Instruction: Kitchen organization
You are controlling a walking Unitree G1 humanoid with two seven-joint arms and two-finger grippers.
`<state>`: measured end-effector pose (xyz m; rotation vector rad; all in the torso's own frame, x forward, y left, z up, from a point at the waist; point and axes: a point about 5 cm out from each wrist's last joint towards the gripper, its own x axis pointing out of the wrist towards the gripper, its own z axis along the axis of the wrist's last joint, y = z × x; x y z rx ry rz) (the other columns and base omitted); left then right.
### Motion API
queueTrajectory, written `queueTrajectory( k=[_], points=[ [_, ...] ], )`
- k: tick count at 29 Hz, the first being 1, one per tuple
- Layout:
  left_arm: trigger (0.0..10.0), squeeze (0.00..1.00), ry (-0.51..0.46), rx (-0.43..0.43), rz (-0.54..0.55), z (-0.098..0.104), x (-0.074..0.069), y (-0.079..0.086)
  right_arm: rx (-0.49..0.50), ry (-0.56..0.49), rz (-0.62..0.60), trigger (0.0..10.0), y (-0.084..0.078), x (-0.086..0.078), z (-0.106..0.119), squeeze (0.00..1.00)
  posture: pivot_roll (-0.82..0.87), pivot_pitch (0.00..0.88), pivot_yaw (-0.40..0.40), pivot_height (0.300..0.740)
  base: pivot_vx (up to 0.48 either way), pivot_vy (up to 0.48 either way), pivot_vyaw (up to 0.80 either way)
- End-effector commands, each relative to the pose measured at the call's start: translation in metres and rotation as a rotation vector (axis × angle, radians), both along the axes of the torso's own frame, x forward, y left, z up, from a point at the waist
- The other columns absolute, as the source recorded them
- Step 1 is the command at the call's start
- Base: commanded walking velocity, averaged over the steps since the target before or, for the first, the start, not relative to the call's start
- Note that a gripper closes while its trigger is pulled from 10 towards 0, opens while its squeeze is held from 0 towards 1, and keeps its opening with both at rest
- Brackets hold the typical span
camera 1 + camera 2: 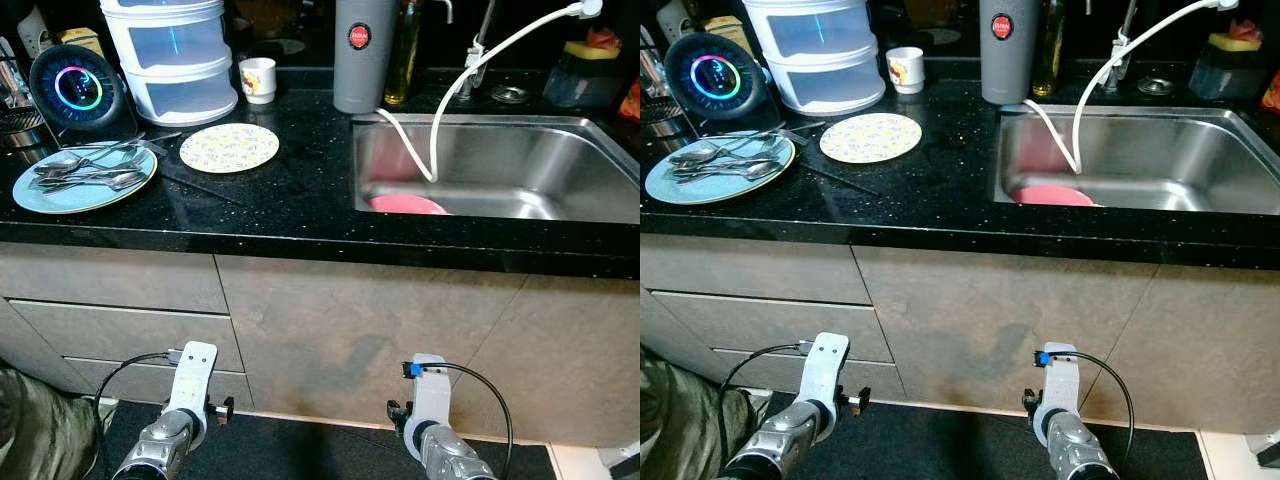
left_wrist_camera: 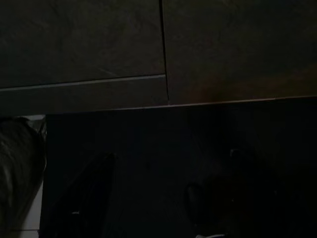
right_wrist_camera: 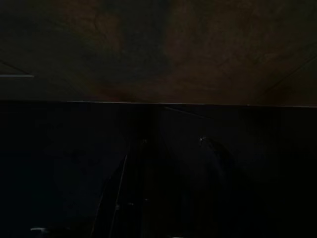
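Note:
A light blue plate (image 1: 60, 198) holding several metal spoons (image 1: 92, 171) sits at the left of the black counter. Right of it lies a small flowered plate (image 1: 229, 147), with a white cup (image 1: 258, 79) behind it. A pink plate (image 1: 408, 204) lies in the steel sink (image 1: 520, 170), under a white hose (image 1: 450, 95). Both arms hang low in front of the cabinet, the left arm (image 1: 183, 405) below the drawers and the right arm (image 1: 432, 415) below the sink. The wrist views are very dark, showing cabinet fronts and dark floor.
At the counter's back stand a stacked clear container (image 1: 175, 55), a round glowing display (image 1: 76, 87), a grey flask (image 1: 362, 55), an oil bottle (image 1: 404, 50) and a sponge holder (image 1: 585, 72). A thin dark utensil (image 1: 198, 186) lies by the plates. Drawers (image 1: 120, 330) are shut.

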<state>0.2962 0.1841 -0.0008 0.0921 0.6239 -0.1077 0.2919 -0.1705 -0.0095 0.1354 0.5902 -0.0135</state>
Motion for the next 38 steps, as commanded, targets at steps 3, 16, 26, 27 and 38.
queueTrajectory(
  k=[3, 16, 26, 27, 38],
  points=[
    [10.0, 0.0, 0.023, -0.006, -0.008, -0.0074, -0.0062, -0.006, 0.002, 0.031, -0.031, 10.0, -0.0045, -0.0057, -0.0054, 0.0, 0.01, 0.14, 0.05, 0.74, 0.0, 0.0, -0.8],
    [10.0, 0.0, 0.001, 0.004, 0.004, -0.0054, -0.0058, -0.001, -0.011, 0.029, 0.002, 10.0, -0.0021, -0.0008, -0.0015, 0.0, 0.01, 0.145, 0.025, 0.74, 0.0, 0.0, -0.74],
    [10.0, 0.0, -0.012, -0.028, 0.069, -0.0062, -0.0076, 0.0001, -0.024, 0.03, 0.03, 10.0, -0.001, 0.0002, -0.0007, 0.0, 0.01, 0.148, 0.017, 0.74, 0.0, -0.288, 0.0],
    [10.0, 0.0, -0.015, -0.036, 0.075, -0.0061, -0.0075, -0.0002, -0.024, 0.03, 0.03, 10.0, -0.001, 0.0001, -0.0008, 0.0, 0.01, 0.148, 0.017, 0.74, 0.0, 0.0, 0.0],
    [10.0, 0.0, -0.022, -0.059, 0.104, -0.0042, -0.0062, -0.0001, -0.037, 0.024, 0.048, 10.0, -0.0021, 0.0024, 0.0016, 0.0, 0.01, 0.149, -0.007, 0.74, 0.0, 0.0, 0.0]
  ],
)
